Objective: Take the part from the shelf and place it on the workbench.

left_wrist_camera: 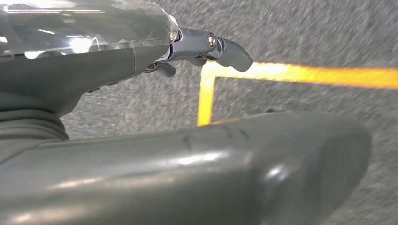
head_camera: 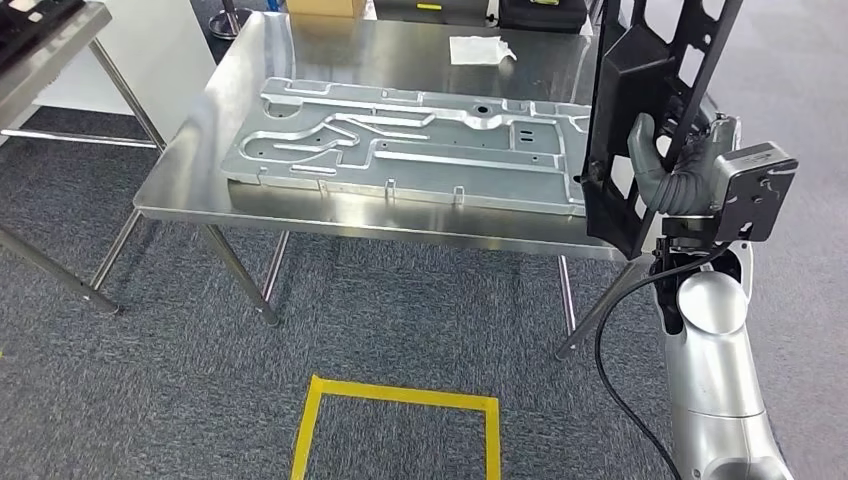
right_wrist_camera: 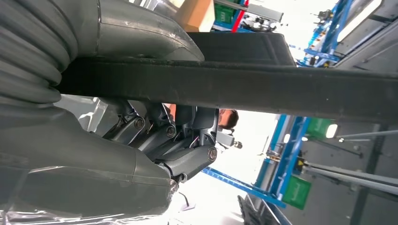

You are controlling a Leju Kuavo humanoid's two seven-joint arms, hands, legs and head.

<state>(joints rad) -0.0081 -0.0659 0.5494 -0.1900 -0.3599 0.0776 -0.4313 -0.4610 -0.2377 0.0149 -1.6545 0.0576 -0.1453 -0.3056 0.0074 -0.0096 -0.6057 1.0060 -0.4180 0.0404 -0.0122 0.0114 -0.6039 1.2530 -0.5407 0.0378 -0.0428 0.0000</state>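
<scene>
Carry step, part in hand. Right hand (head_camera: 668, 172) grips black part (head_camera: 640, 110), held upright just beside counter (head_camera: 180, 195) right end, fingers wrapped around frame. Left hand (left_wrist_camera: 141, 61) hangs over floor, holds nothing, fingers loosely curled. Next: swing part over bare steel beyond metal panel (head_camera: 400, 145), lower, release.

Workbench (head_camera: 200, 190) at 12 o'clock was bare silver steel, mirror-bright. Embossed panel (head_camera: 400, 150) on it was pale grey metal with raised ribbed pattern. Paper sheet (head_camera: 480, 50) at 1 o'clock was white. Part (head_camera: 650, 110) at 3 o'clock was matte black, openwork lattice. Right hand (head_camera: 665, 170) was grey, arm below it silver. Carpet (head_camera: 200, 380) was mottled dark grey. Floor tape (head_camera: 400, 395) at 6 o'clock was yellow. Left hand (left_wrist_camera: 141, 164) was grey, fingertips (left_wrist_camera: 230, 51) blue-grey metal.
</scene>
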